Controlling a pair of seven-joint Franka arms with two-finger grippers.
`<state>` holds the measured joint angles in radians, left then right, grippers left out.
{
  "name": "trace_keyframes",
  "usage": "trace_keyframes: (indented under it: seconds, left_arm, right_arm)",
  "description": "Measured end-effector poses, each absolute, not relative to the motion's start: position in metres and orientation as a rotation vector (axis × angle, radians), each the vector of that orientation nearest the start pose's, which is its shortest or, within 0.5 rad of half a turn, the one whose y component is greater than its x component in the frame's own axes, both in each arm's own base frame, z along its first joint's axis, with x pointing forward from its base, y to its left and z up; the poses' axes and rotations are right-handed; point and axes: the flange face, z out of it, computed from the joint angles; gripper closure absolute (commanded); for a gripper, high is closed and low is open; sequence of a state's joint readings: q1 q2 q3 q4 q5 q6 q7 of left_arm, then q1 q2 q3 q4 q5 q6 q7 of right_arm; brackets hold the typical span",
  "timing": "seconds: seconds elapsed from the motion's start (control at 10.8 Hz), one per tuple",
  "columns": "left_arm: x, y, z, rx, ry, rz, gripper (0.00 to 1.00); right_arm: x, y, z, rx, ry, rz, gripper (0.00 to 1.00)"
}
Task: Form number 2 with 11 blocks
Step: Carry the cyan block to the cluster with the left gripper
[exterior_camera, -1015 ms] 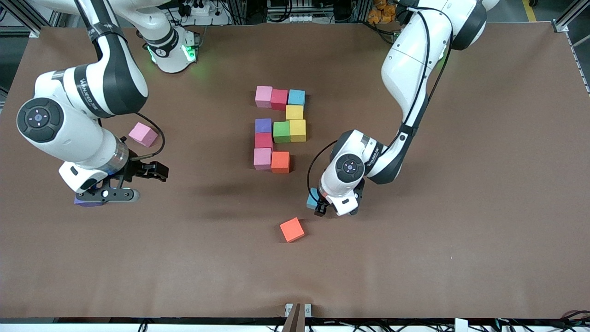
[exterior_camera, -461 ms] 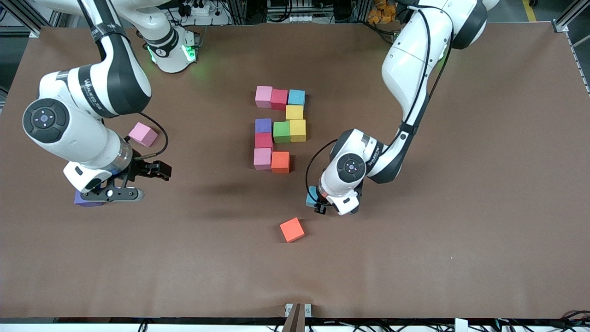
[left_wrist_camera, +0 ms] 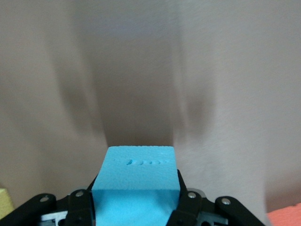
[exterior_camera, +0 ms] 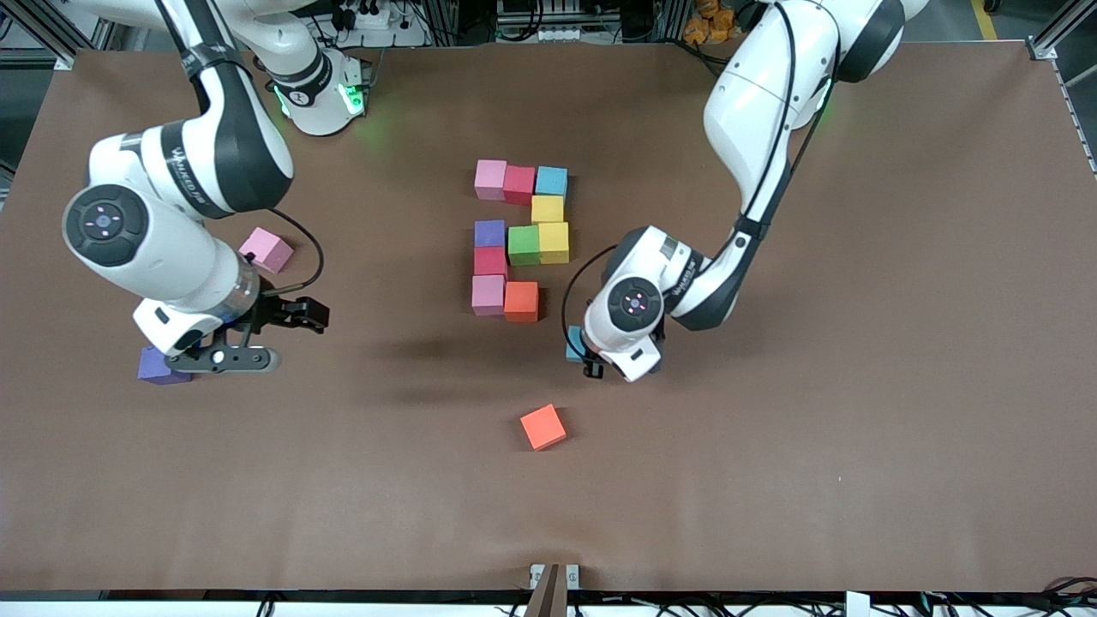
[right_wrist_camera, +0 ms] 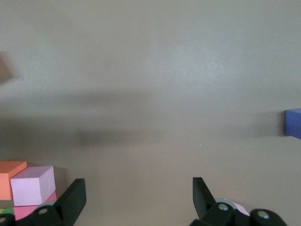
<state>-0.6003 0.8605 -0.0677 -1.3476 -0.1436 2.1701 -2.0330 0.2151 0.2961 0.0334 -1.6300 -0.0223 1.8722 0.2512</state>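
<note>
Front view: number 2 (exterior_camera: 518,242) unfinished, long axis toward robots; left gripper (exterior_camera: 586,357) pinches light-blue block (exterior_camera: 573,344); right gripper (exterior_camera: 224,358) spread.

Left arm reaches from its base down over mid-table, elbow bent, wrist turned down. Left gripper (left_wrist_camera: 136,209) in the air over bare table, jaws closed on a light blue block (left_wrist_camera: 135,181); block appears lifted off the surface, though the front view hides its underside. Right arm folded over its own end of the table. Right gripper (right_wrist_camera: 138,197) pointing down, fingers (right_wrist_camera: 73,200) spread wide, nothing between them.
</note>
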Motion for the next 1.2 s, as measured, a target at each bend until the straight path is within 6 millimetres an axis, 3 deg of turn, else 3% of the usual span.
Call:
trace_keyframes:
  seconds: [0.28, 0.55, 0.83, 1.2]
  left_arm:
    - [0.551, -0.467, 0.206, -2.301, -2.075, 0.291, 1.0]
    - [0.538, -0.477, 0.204, -2.278, -2.103, 0.298, 1.0]
    - [0.52, -0.482, 0.201, -2.305, -2.169, 0.274, 1.0]
    - [0.505, -0.477, 0.211, -2.31, -2.2, 0.258, 1.0]
  right_arm:
    - [0.614, 0.153, 0.428, -3.161, -0.002, 0.045, 0.0]
    - [0.597, 0.143, 0.451, -3.159, 0.014, 0.006, 0.0]
    - [0.578, 0.118, 0.483, -3.152, 0.053, -0.053, 0.0]
    - [0.573, 0.114, 0.485, -3.152, 0.057, -0.058, 0.0]
